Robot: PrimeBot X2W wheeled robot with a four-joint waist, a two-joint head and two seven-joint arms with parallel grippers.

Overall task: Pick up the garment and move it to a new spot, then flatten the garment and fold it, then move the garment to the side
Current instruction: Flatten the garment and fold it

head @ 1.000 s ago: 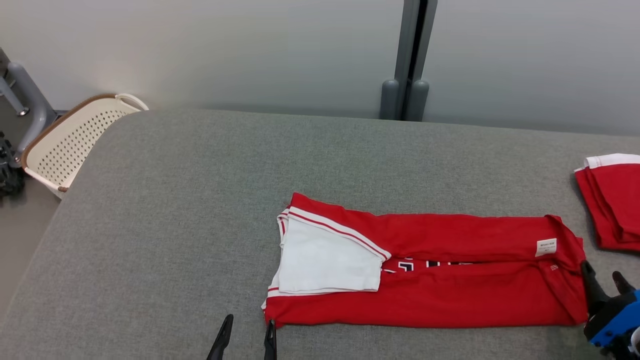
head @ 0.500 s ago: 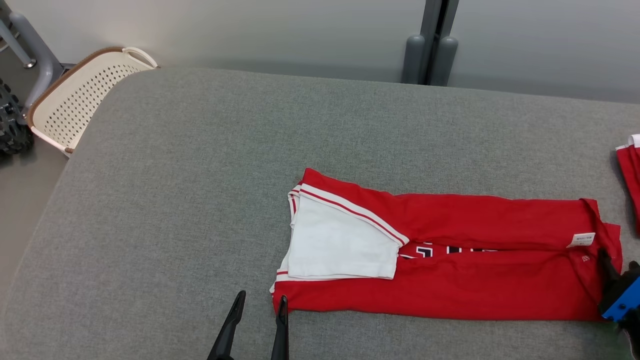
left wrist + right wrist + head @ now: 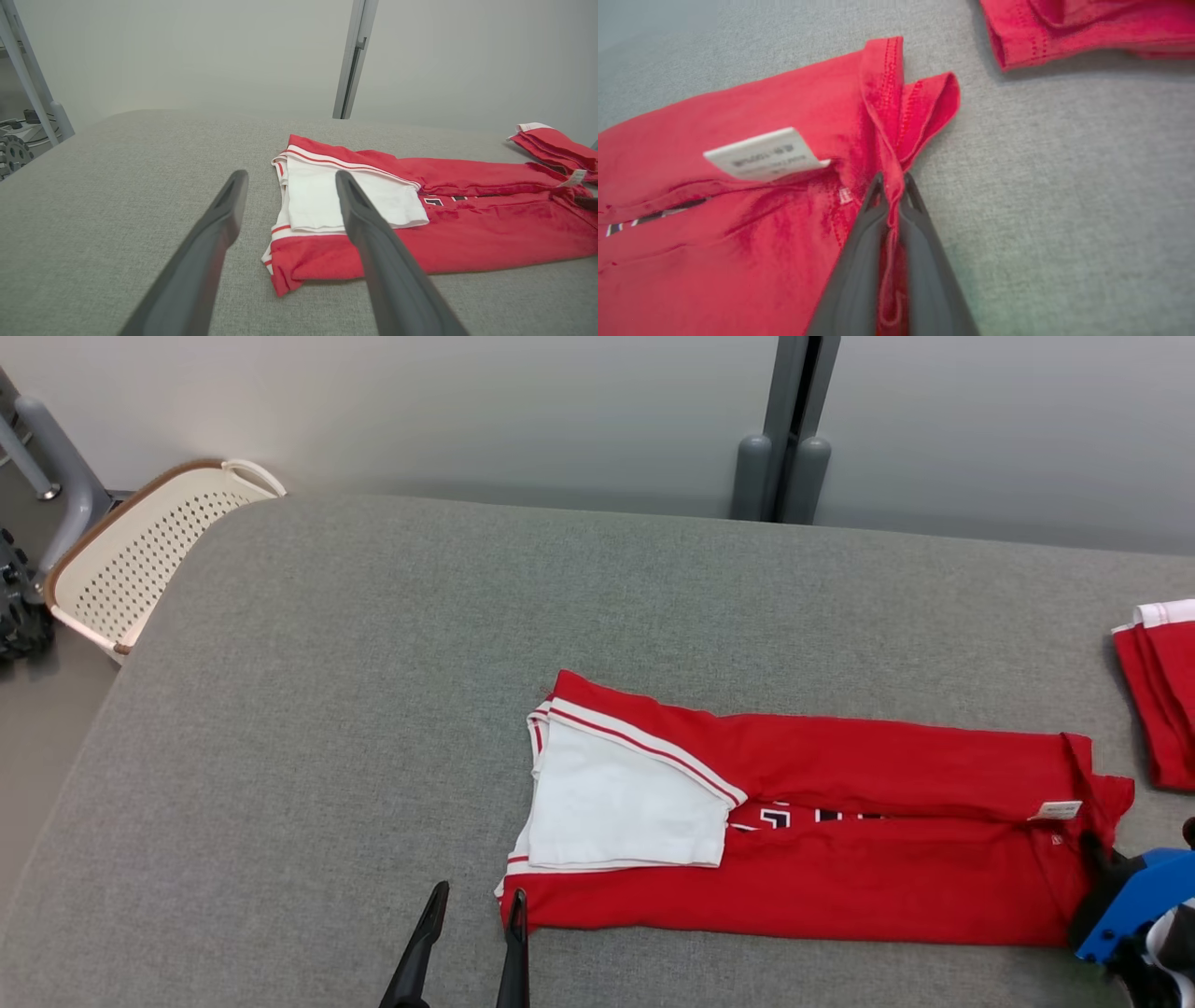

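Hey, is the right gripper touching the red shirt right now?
Touching. The right wrist view shows the right gripper shut on the red shirt, a hem fold pinched between its jaws.

we see a pale wall (image 3: pixel 467 411) and grey post (image 3: pixel 794 420) behind the grey fabric desk (image 3: pixel 327 709), a cream perforated basket (image 3: pixel 140 569) off its left corner.
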